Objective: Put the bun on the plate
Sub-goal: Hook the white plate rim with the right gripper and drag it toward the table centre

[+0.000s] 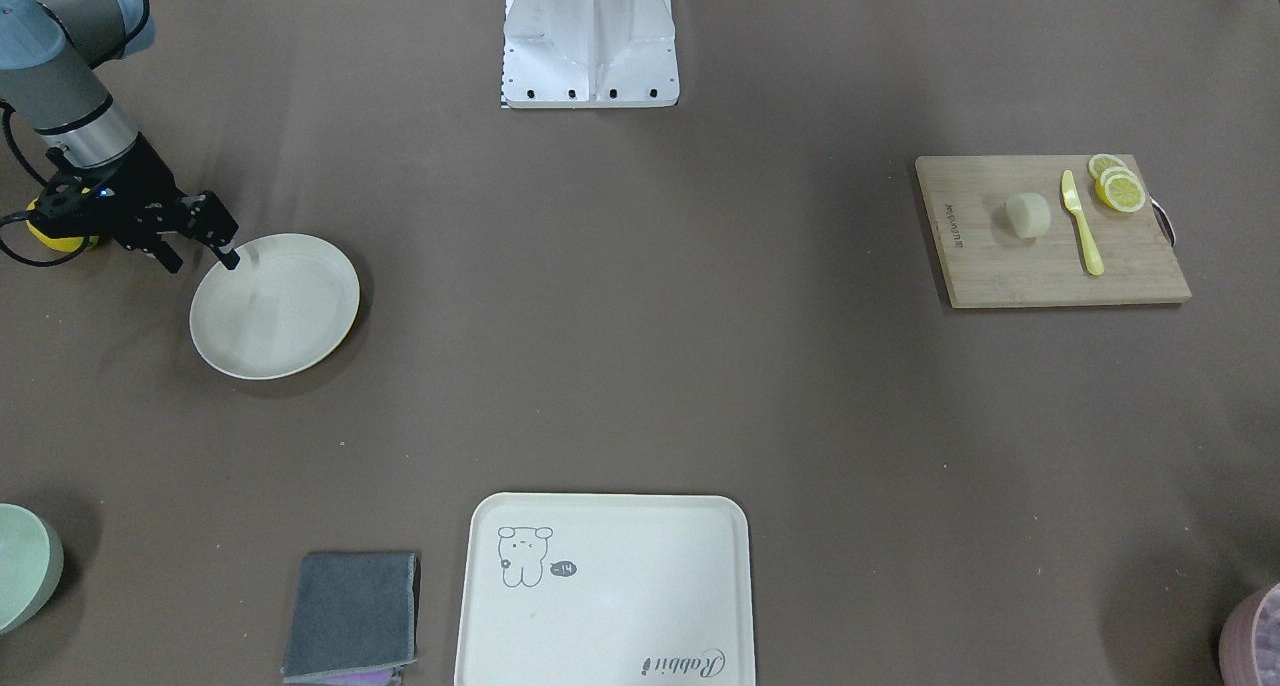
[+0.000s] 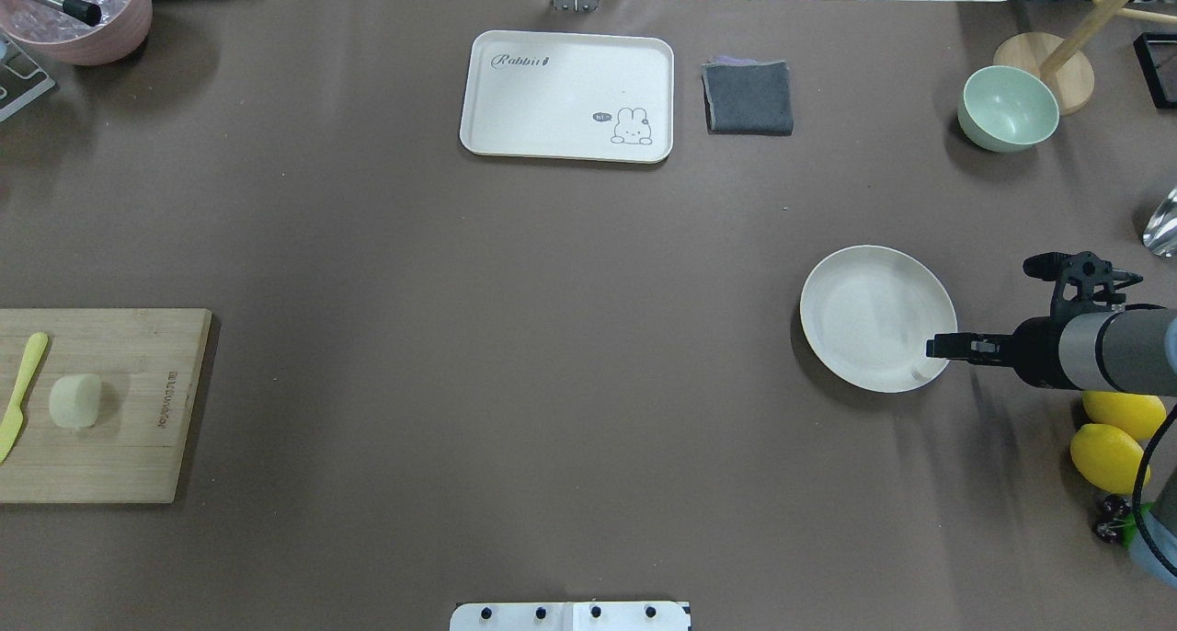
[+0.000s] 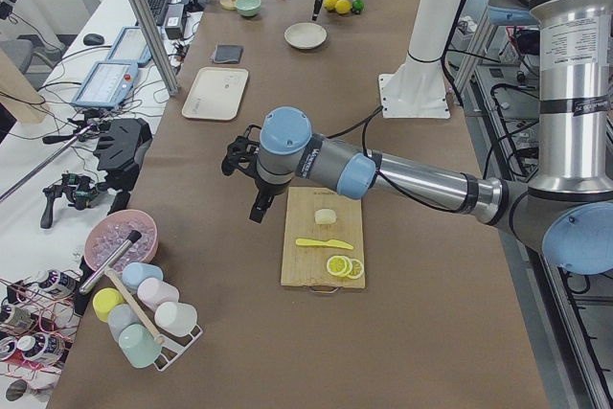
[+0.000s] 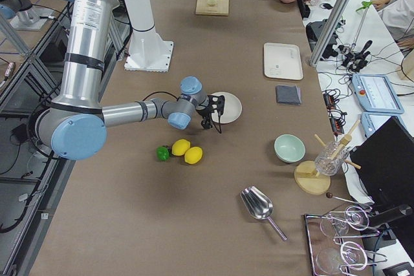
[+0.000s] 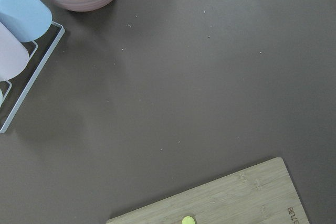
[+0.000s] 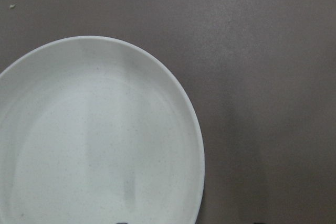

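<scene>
Right gripper (image 1: 205,263): jaws stood apart, one over the plate (image 1: 275,306)'s rim, the other just outside it.
Left gripper (image 3: 257,208): well apart from the plate; whether apart or together could not be told.
Bun (image 1: 1027,214): lay well apart from the plate, on a cutting board (image 1: 1050,266) near a knife (image 1: 1082,223).

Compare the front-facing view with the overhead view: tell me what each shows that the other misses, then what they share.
Only the front-facing view shows the lemon slices on the cutting board. Only the overhead view shows the wooden stand and part of a metal scoop. Both show the bun on the board, the empty plate, the tray, and the right gripper at the plate's rim.
</scene>
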Robot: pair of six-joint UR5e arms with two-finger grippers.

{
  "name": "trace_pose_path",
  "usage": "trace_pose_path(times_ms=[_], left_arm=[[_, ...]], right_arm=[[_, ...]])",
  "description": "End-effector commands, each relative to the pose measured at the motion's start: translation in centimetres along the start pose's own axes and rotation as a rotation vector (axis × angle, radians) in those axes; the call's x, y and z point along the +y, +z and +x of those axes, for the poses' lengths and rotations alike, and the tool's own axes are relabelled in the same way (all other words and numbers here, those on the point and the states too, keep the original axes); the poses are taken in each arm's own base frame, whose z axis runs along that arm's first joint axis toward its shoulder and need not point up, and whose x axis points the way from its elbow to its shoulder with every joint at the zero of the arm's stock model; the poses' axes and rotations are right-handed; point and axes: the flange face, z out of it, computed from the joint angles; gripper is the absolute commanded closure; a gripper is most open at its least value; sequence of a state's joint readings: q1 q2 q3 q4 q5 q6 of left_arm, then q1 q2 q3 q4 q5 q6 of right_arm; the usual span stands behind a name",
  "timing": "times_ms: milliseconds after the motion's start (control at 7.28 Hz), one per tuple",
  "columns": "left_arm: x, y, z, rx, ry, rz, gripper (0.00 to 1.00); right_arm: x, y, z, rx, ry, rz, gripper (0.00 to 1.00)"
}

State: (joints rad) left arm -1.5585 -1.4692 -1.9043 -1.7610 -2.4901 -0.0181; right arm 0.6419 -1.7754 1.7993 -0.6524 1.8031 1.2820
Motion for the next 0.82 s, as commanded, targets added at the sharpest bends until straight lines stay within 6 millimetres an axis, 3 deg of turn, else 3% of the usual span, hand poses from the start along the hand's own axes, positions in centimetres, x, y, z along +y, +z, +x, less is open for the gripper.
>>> trace_pose_path(times_ms=[0, 275, 412, 687], left_arm=[[0.1, 0.0, 0.0, 0.001, 0.0, -0.001, 0.03], [0.1, 0.1, -0.1, 0.001, -0.001, -0.002, 0.03], [0.1, 0.0, 0.0, 0.001, 0.0, -0.001, 0.03], [0.0, 0.0, 0.0, 0.001, 0.001, 0.0, 0.03]], right_arm=[[0.8, 0.7, 0.0, 0.013, 0.022, 0.005, 0.36], [0.8, 0.9, -0.3, 0.018, 0.058, 0.031, 0.85], [0.8, 0.8, -0.6, 0.013, 0.055, 0.031, 1.0], [0.8, 0.4, -1.2, 0.0, 0.053, 0.033, 1.0]])
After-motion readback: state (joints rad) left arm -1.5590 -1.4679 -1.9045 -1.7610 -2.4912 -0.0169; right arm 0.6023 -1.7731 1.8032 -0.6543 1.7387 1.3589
